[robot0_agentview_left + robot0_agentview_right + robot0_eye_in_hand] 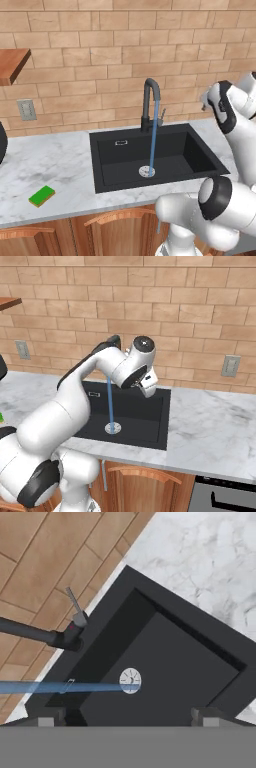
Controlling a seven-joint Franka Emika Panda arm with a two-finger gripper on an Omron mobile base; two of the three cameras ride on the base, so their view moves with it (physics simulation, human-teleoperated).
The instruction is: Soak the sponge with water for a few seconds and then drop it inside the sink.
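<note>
Hand wide open, empty | sponge flat on counter, long axis diagonal

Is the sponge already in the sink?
No, the sponge lies on the marble counter to the left of the sink, well apart from the running water.

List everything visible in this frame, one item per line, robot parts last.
sponge: one, green over yellow, on the counter left of the sink.
sink: one, black, set in the counter.
tap: one, black gooseneck, behind the basin.
water: one, light-blue stream, from tap to drain.
drain: one, silver, basin floor.
counter: one, white marble.
wall outlets: two, grey, on the brick wall.
shelf: one, wooden, upper left.
gripper: one, dark tips, jaws open, above the sink.
</note>
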